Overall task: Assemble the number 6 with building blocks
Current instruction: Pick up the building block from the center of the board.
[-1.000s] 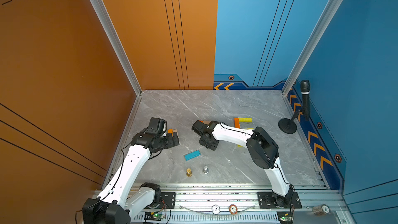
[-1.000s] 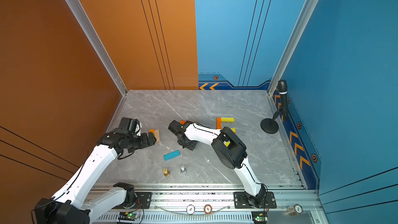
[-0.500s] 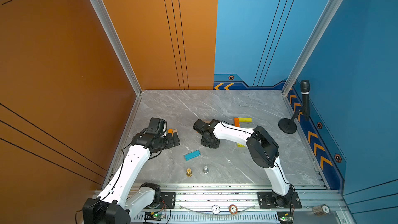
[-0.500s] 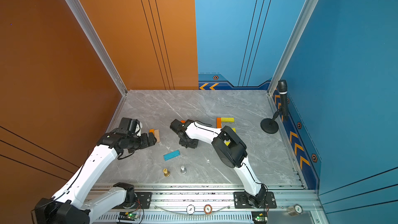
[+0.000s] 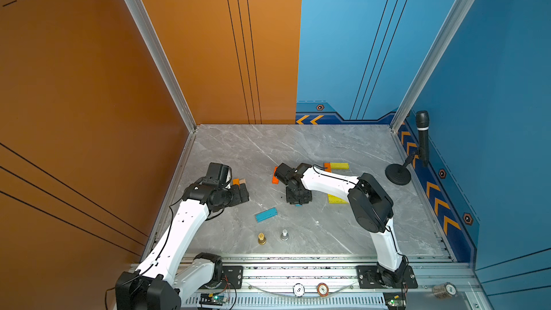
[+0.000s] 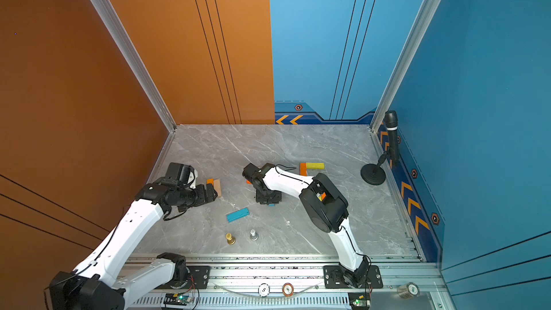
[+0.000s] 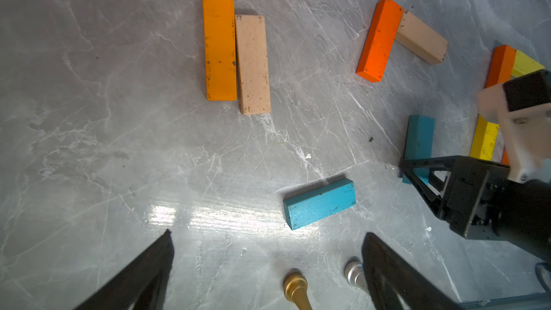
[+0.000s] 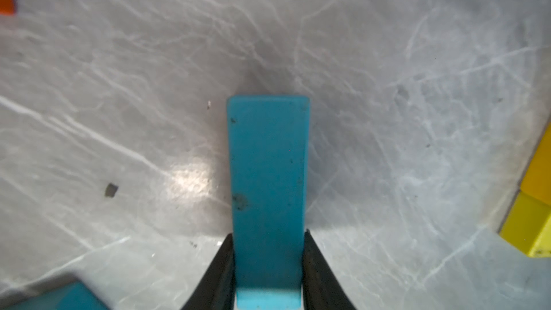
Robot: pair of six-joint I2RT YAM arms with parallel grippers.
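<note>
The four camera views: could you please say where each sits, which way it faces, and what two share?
Top views: high over the front rail, looking down at the table; left arm and right arm show.
Left wrist: on the left arm, facing down past the open left gripper at scattered blocks and the right gripper.
Right wrist: on the right arm, looking along the held teal block its gripper clamps.
Shared: the loose teal block shows in both top views and left wrist.

Right end effector (image 5: 298, 201) has shifted a little across the desk (image 5: 298, 150) toward the yellow block (image 5: 336, 199). Its jaws have narrowed and now touch both long sides of the teal block (image 8: 268, 174). The orange block (image 5: 275, 175) beside the wrist is more exposed.
</note>
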